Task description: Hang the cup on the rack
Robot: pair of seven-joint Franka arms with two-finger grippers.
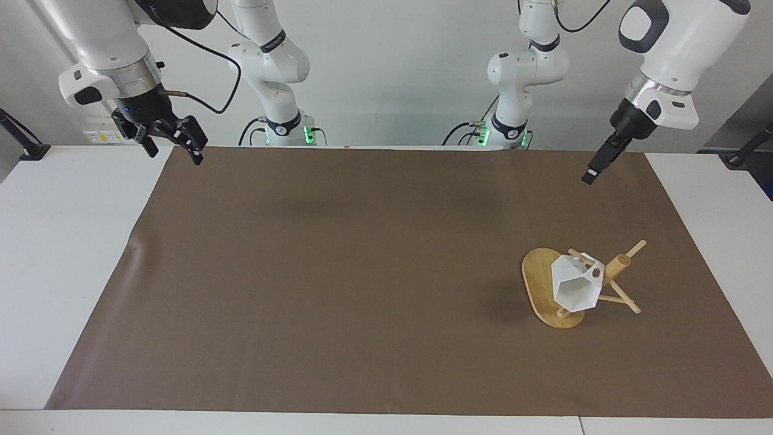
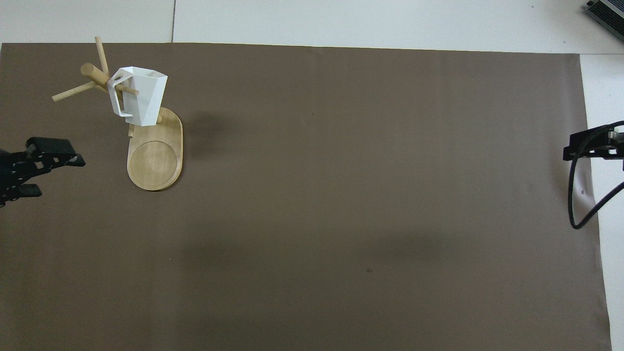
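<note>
The white faceted cup (image 1: pixel 574 287) (image 2: pixel 141 97) hangs by its handle on a peg of the bamboo rack (image 1: pixel 537 284) (image 2: pixel 156 165), which stands toward the left arm's end of the table. No gripper touches either one. My left gripper (image 1: pixel 592 172) (image 2: pixel 57 174) is open and empty, raised over the brown mat, apart from the rack and off toward its own base. My right gripper (image 1: pixel 174 154) (image 2: pixel 585 146) waits open and empty, high by the middle of the mat's edge at the right arm's end.
A brown mat (image 1: pixel 338 272) covers most of the white table (image 1: pixel 72 241). A black cable (image 2: pixel 577 204) loops down from the right arm. A dark device (image 2: pixel 607 12) sits at the table's farthest corner at the right arm's end.
</note>
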